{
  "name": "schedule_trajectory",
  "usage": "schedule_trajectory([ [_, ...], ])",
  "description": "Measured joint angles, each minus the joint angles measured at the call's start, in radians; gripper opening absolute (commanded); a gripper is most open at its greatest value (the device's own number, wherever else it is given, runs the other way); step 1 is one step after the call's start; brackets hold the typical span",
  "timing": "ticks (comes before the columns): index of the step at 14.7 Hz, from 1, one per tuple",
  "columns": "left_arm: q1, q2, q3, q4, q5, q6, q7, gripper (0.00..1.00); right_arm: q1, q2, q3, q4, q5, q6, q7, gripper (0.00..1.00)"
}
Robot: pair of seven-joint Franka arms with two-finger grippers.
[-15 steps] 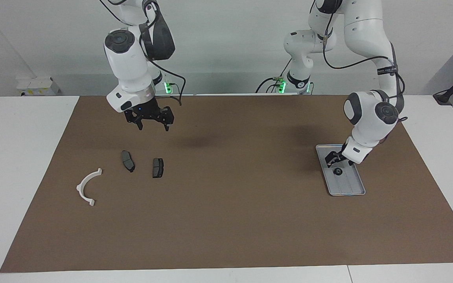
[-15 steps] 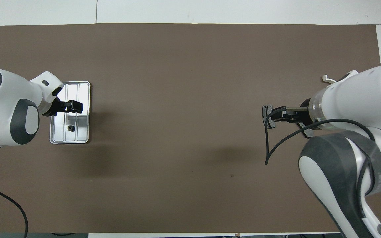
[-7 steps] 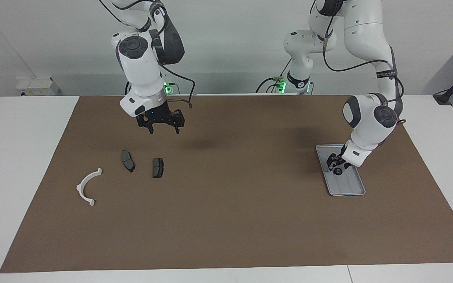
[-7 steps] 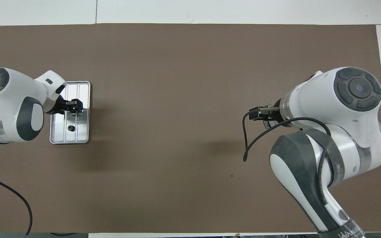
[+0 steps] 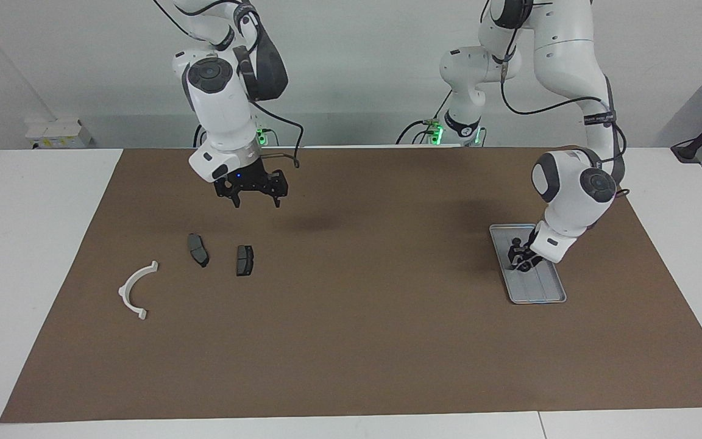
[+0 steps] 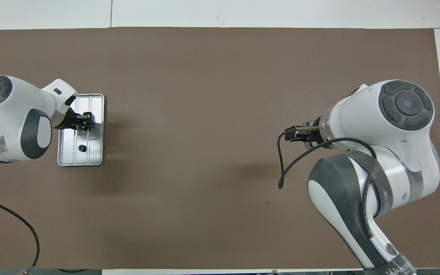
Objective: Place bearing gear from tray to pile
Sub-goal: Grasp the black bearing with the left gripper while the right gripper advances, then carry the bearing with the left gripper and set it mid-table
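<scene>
In the facing view, the silver-grey metal tray (image 5: 534, 291) lies on the brown mat (image 5: 351, 341) toward the left arm's end of the white desk (image 5: 34, 244). It is a flat rectangle with rounded corners and a raised rim. Its long axis runs away from the robots with a slight slant. The left end effector (image 5: 520, 262) is down inside the tray, and its dark body is just beside the bearing gear here. We cannot tell whether it is spread or pressed together.

Toward the right arm's end of the desk lies the pile. It has a white plastic half-ring bracket (image 5: 134, 292) and two dark grey brake pads (image 5: 198, 250) (image 5: 244, 260), all apart from one another. The right end effector (image 5: 255, 200) hangs spread wide in the air over bare mat, near the pads, and pinches nothing.

In the overhead view, the tray (image 6: 98, 114) shows a shiny ribbed bottom, with the ribs running along its length. The bearing gear (image 6: 82, 148) lies on that bottom, in the half nearer the robots. It is a small, dark, round part, too small for us to make out any teeth, and its round outline gives no long axis. The left end effector (image 6: 84, 124) shows over the tray's middle, apart from the gear. The right end effector (image 6: 294, 134) juts from its white wrist over the mat, and that arm covers the pile.
</scene>
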Motion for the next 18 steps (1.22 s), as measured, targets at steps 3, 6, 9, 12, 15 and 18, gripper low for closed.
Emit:
schedule_trajectory([
  [3,-0.001,0.009,0.0,0.011,0.0,0.0,-0.005,0.44,0.0,0.0,0.0,-0.001,0.0,0.0,0.001,1.0],
  [6,-0.001,0.012,-0.002,0.015,-0.002,0.0,-0.014,0.2,0.001,0.0,0.0,-0.002,0.0,0.0,0.001,1.0],
  [9,-0.002,0.013,-0.002,0.018,-0.002,-0.004,-0.021,0.11,0.001,0.0,0.0,-0.003,0.0,0.0,0.003,1.0],
  [12,-0.025,0.021,-0.007,0.087,-0.004,-0.088,-0.159,0.11,0.001,0.0,0.0,-0.004,0.0,0.0,0.003,1.0],
  [15,-0.135,0.04,-0.013,0.23,-0.004,-0.215,-0.401,0.12,0.001,0.0,0.0,-0.004,0.0,0.0,0.003,1.0],
  [18,-0.277,0.062,-0.016,0.279,-0.005,-0.22,-0.645,0.13,0.001,0.0,-0.001,-0.004,0.0,0.0,0.003,1.0],
])
